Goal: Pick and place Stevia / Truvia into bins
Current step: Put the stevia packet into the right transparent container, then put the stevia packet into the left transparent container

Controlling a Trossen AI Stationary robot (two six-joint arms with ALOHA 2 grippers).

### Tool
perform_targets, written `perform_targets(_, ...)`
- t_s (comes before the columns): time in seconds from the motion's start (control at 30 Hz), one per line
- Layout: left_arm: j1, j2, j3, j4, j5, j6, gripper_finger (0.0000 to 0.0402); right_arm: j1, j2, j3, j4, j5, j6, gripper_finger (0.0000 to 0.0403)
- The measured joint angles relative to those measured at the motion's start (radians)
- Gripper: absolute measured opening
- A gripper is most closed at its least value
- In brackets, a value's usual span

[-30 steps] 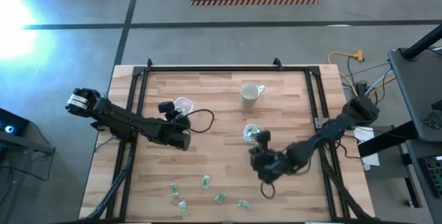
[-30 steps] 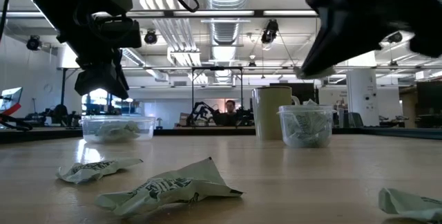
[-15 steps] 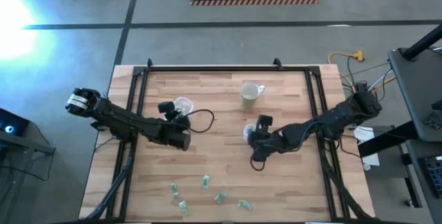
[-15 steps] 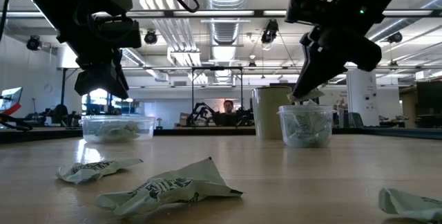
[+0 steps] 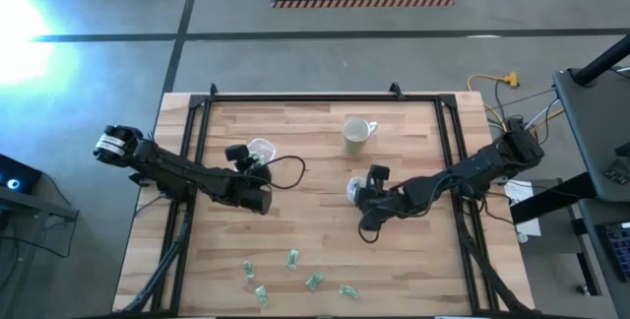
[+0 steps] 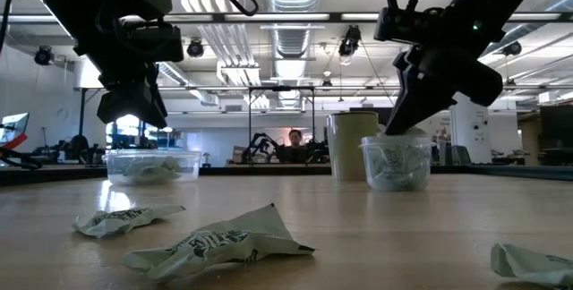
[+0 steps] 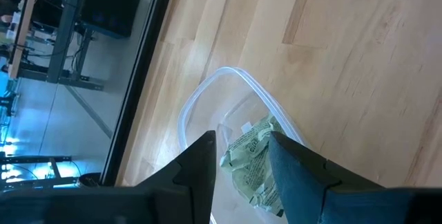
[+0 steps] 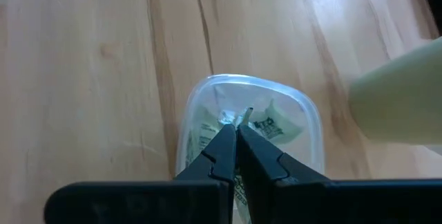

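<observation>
Several green-and-white Stevia packets lie flat on the wood near the table's front edge, and show crumpled in the low view. The wide clear bin at the far left holds packets. My left gripper hangs open just above it. The small clear cup bin near the table's middle also holds packets. My right gripper is shut right over that cup's mouth, with a pale bit of packet at its tips. My right gripper pinches a Stevia packet between its two fingertips. Only a small pale corner sticks out past them. The fingers slant down from the table's right side. The packet is down at the cup's mouth.
A pale mug with a handle stands beyond the cup toward the far edge. Black rails frame the table's left, right and far sides. Bare wood lies between the two bins and the loose packets.
My right gripper has gone from the near part of the table toward the far edge and a little left, to above the small cup. It has rolled about its own axis and stayed shut. Over the last half second it has barely shifted.
</observation>
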Motion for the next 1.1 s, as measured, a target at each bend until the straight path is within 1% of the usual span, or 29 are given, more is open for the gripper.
perform_targets(0.1,0.0,0.0,0.0,0.001,0.0,0.0,0.0118,-0.004,0.0,-0.001,0.003,-0.021,0.005,0.0009)
perform_targets(0.3,0.0,0.0,0.0,0.003,0.0,0.0,0.0118,-0.004,0.0,-0.001,0.023,-0.022,0.007,0.0015)
perform_targets(0.4,0.0,0.0,0.0,0.003,0.0,0.0,0.0118,-0.004,0.0,-0.001,0.03,-0.021,0.0,0.0033)
perform_targets(0.67,0.0,0.0,0.0,0.003,0.0,0.001,0.0118,-0.004,-0.007,-0.001,0.029,-0.01,-0.041,0.0101)
perform_targets(0.77,0.0,0.0,0.0,0.003,0.0,0.008,0.0118,-0.004,-0.034,0.013,0.03,-0.009,-0.064,0.0112)
perform_targets(0.87,-0.001,0.0,0.005,0.003,0.006,0.008,0.0118,0.01,-0.074,0.031,0.034,-0.007,-0.075,0.0113)
perform_targets(0.97,-0.006,0.0,0.011,0.001,0.049,0.009,0.0118,0.043,-0.114,0.034,0.049,-0.007,-0.09,0.0107)
perform_targets(1.1,-0.027,-0.001,0.031,0.003,0.153,0.007,0.0118,0.107,-0.148,0.032,0.06,-0.008,-0.104,0.0098)
